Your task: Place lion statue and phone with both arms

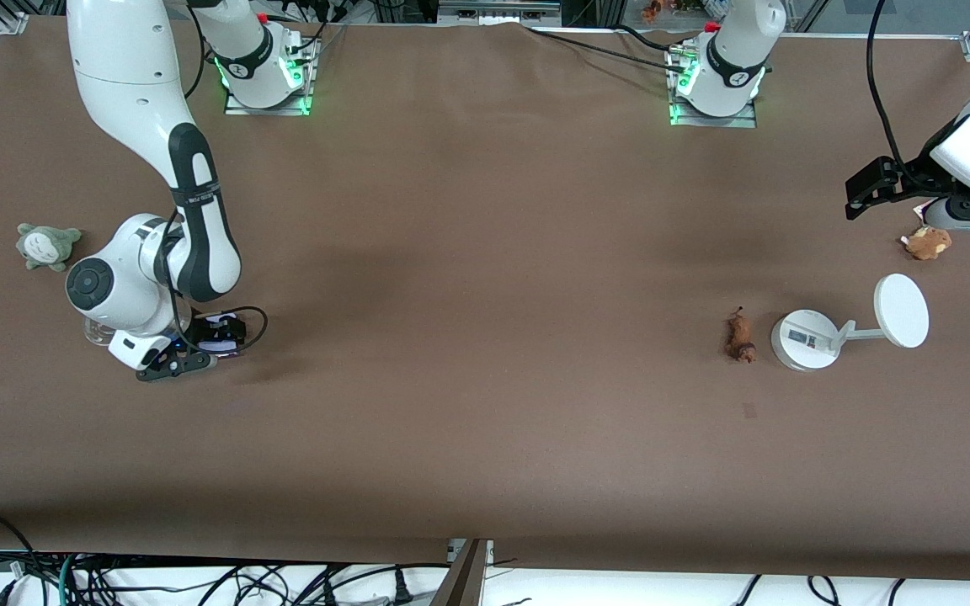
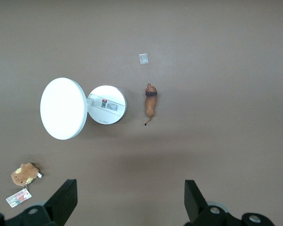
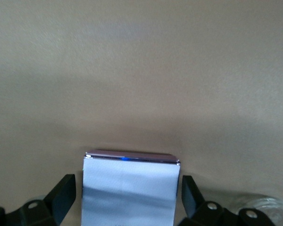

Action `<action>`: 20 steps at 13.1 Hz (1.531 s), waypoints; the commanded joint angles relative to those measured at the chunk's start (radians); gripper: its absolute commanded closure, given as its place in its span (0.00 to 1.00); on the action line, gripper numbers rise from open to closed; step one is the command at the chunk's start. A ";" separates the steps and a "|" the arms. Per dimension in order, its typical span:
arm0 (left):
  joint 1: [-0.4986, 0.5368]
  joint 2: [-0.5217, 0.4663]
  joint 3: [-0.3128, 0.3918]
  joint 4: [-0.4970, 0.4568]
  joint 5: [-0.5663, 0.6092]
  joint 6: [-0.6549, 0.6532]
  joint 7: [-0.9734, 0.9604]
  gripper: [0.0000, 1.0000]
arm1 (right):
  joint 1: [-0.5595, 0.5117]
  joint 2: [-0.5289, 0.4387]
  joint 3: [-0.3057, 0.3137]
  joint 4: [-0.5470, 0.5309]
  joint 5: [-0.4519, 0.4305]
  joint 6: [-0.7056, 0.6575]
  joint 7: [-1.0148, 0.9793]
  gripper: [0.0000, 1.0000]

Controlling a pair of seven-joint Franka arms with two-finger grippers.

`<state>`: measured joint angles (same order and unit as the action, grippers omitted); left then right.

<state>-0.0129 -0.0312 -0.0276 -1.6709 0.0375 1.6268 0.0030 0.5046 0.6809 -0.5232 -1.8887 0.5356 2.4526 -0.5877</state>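
Note:
The lion statue (image 1: 739,337), small and reddish-brown with a dark band, lies on the brown table beside the white stand, toward the left arm's end; it also shows in the left wrist view (image 2: 151,101). My left gripper (image 1: 864,189) hangs open and empty high over that end of the table, its fingertips (image 2: 66,193) wide apart. The phone (image 1: 220,334), a pale lavender-white rectangle, lies at the right arm's end. My right gripper (image 1: 211,341) is low around it, open. In the right wrist view the phone (image 3: 129,188) sits between the fingers (image 3: 63,188) with a small gap on each side.
A white round-based stand with a disc (image 1: 805,338) lies beside the lion. A tan plush (image 1: 927,242) lies under the left arm. A grey-green plush (image 1: 45,245) and a clear glass object (image 1: 98,330) are by the right arm. A small patch (image 1: 748,410) marks the table.

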 commanded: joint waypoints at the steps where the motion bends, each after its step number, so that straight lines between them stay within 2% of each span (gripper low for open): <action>1: 0.001 0.004 0.000 0.014 -0.016 -0.012 0.003 0.00 | 0.011 -0.081 -0.009 -0.010 0.034 -0.082 -0.021 0.01; 7: 0.001 0.004 0.000 0.014 -0.016 -0.012 0.003 0.00 | 0.017 -0.199 -0.092 0.034 -0.005 -0.383 -0.003 0.02; 12: 0.001 0.004 0.000 0.014 -0.016 -0.012 0.003 0.00 | 0.017 -0.299 -0.109 0.173 -0.161 -0.676 0.162 0.02; 17: 0.001 0.004 0.000 0.014 -0.016 -0.012 0.003 0.00 | 0.015 -0.320 -0.104 0.460 -0.288 -1.021 0.325 0.02; 20: 0.001 0.004 0.000 0.014 -0.016 -0.012 0.003 0.00 | 0.015 -0.316 -0.101 0.613 -0.310 -1.184 0.406 0.01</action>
<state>-0.0130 -0.0312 -0.0277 -1.6709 0.0375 1.6268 0.0031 0.5214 0.3464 -0.6283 -1.3784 0.2525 1.3599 -0.2351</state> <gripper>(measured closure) 0.000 0.013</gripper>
